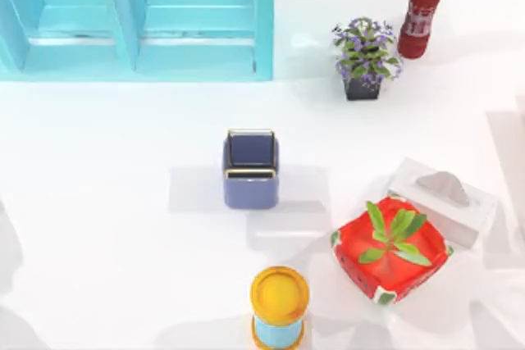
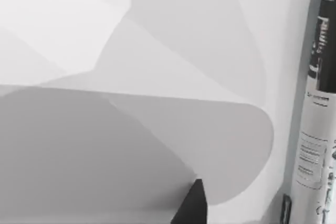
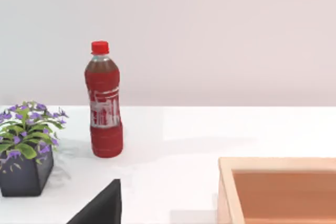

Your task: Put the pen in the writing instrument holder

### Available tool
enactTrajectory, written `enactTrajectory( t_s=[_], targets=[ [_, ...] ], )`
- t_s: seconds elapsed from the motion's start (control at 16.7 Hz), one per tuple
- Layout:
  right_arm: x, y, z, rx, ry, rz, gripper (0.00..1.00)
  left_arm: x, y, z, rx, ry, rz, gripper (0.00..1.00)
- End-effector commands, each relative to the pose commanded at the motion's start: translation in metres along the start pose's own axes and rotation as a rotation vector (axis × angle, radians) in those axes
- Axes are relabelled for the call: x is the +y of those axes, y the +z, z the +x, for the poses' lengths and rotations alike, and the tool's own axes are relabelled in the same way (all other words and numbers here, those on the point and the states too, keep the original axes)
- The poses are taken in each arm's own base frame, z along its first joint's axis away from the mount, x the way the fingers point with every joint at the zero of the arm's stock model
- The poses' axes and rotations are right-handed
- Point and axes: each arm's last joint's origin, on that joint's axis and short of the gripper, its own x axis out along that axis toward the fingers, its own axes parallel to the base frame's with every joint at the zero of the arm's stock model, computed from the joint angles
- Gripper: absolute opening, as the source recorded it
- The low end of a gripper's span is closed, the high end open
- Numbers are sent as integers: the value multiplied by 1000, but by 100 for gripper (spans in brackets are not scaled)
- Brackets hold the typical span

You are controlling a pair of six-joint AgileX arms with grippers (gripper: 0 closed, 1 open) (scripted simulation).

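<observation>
Holder (image 1: pixel 250 168) stands upright at mid worktop (image 1: pixel 98 202), well apart from everything else. It's a small periwinkle square cup w/ rounded corners, thin gold rim, dark blue inside, mouth facing up. Looks glazed and hard, prob. ceramic-like: rigid, smooth, and light enough to tip or slide if knocked at the rim.

Pen: white and black, lying at the right edge of the left wrist view. Judging by type, expect it to be light, stiff, slim and slick, and apt to roll. Best taken across mid-barrel, then turned tip-down and lowered straight into the cup w/o touching the gold rim.

Left hand (image 2: pixel 193 205) shows as a dark wedge low over white worktop, with the pen to its right; wide or narrow, can't tell. Right hand (image 3: pixel 100 205) is a dark wedge at the right side of the worktop, looking toward the far right corner; state also can't tell. Neither is seen holding anything.

Other stuff:
- Far left: turquoise cabinet (image 1: pixel 135 18), flat painted panels.
- Far right: red drink bottle (image 1: pixel 421 10), plastic, red cap, next to a purple-flowered plant (image 1: pixel 365 59) in a dark square pot.
- Near right: red leaf-printed box (image 1: pixel 392 252), soft-looking, touching or just beside a white tissue box (image 1: pixel 443 202).
- Near centre: cylinder w/ yellow top and blue body (image 1: pixel 279 307).
- Tan wooden tray (image 3: pixel 278 190) close under the right wrist cam.
</observation>
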Motion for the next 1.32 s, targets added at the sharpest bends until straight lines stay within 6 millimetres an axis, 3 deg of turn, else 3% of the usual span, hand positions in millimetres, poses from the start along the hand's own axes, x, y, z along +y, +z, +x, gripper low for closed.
enactTrajectory(
  t_s=[0.18,0.66,0.72,0.9,1.14,1.32],
  targets=[
    [0,0,0,0,0,0,100,0,0,0,0,0,0,2],
    [0,0,0,0,0,0,100,0,0,0,0,0,0,0],
    [0,0,0,0,0,0,100,-3,7,-33,-46,8,0,0],
    [0,0,0,0,0,0,100,-1,12,-46,-63,0,-7,0],
    [0,0,0,0,0,0,100,10,16,-101,-101,-5,-8,0],
    [0,0,0,0,0,0,100,13,-1,-135,-27,24,-26,0]
  ],
)
